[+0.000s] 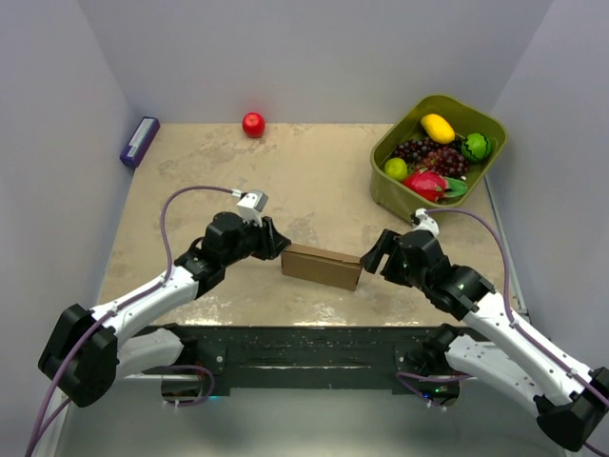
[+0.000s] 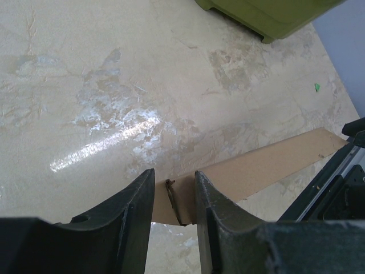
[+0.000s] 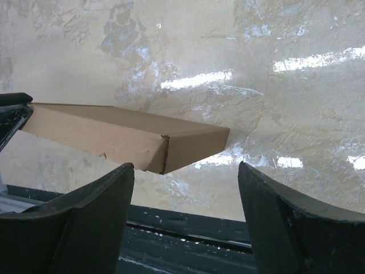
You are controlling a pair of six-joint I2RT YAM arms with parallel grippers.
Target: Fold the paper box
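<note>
The paper box (image 1: 322,266) is a brown cardboard box folded into a flat, closed oblong near the table's front middle. My left gripper (image 1: 276,243) is shut on its left end; in the left wrist view the cardboard (image 2: 268,165) sits pinched between the jaws (image 2: 174,180). In the right wrist view the box (image 3: 114,134) appears held slightly off the table, with a shadow beneath it. My right gripper (image 1: 373,255) is open and empty just off the box's right end, its wide-spread jaws (image 3: 185,171) apart from the box corner.
A green bin (image 1: 390,198) with several fruits stands at the back right and shows in the left wrist view (image 2: 268,17). A red apple (image 1: 253,124) lies at the back wall. A purple object (image 1: 140,141) lies at the back left. The black front rail (image 1: 304,347) runs along the near edge.
</note>
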